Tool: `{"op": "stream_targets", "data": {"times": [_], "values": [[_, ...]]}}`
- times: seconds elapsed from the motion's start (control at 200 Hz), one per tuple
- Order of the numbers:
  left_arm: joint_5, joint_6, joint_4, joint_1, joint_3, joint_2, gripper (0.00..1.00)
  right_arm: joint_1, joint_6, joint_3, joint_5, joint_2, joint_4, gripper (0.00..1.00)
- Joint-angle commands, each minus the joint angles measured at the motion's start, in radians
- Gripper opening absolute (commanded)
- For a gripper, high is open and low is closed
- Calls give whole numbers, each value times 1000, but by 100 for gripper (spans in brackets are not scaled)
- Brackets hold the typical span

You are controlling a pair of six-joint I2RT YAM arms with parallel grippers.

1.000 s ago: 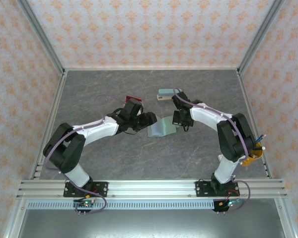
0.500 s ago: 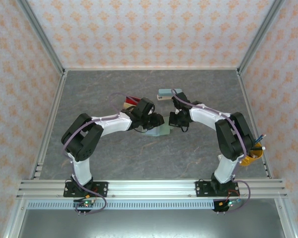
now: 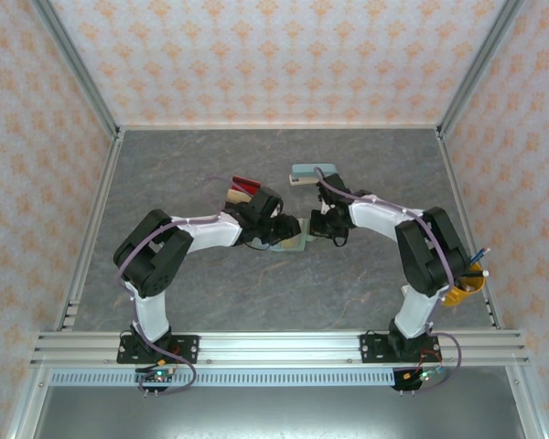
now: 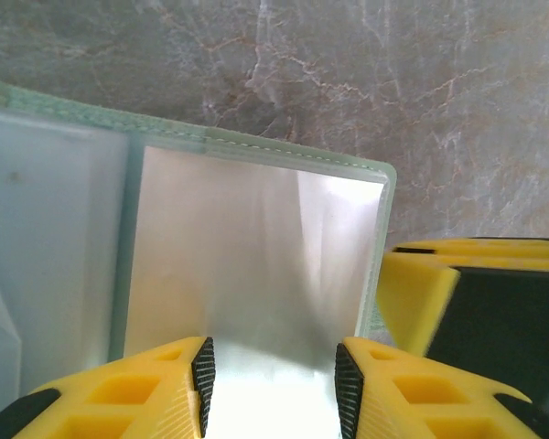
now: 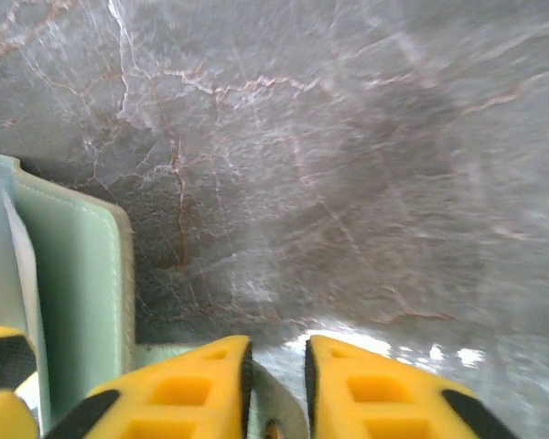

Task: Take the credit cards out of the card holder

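The sage-green card holder [image 4: 64, 229] lies open on the grey table, and in the top view only its near edge [image 3: 297, 245] shows between the two grippers. My left gripper [image 4: 273, 384] is right over its right panel, jaws apart, with a silvery-grey card face [image 4: 256, 247] between and beneath its fingers. My right gripper [image 5: 276, 384] is at the holder's right edge [image 5: 82, 293]. Its jaws are slightly apart and a thin flap of the holder stands in the gap. A red card [image 3: 246, 183] and a tan card [image 3: 235, 194] lie on the table behind the left arm.
A teal oblong case [image 3: 311, 171] with a pale edge lies just behind the right gripper. A yellow cup [image 3: 464, 288] hangs at the right rail. Patterned walls enclose the table on three sides. One right finger [image 4: 416, 297] sits close beside the left gripper.
My left gripper has moved right from near the red card onto the holder, which now lies a little further left and mostly covered. The right jaws have parted a little.
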Motion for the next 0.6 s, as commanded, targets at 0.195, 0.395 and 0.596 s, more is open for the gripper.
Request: {"op": "stream_targets", "data": {"times": [0.195, 0.395, 0.596], "values": [[-38, 39, 38, -6, -5, 30, 33, -2, 106, -84, 30, -229, 50, 40], [-26, 61, 21, -6, 6, 78, 23, 32, 178, -110, -111, -226, 133, 36], [-42, 67, -14, -6, -5, 86, 0, 106, 187, -16, -28, -106, 67, 16]]}}
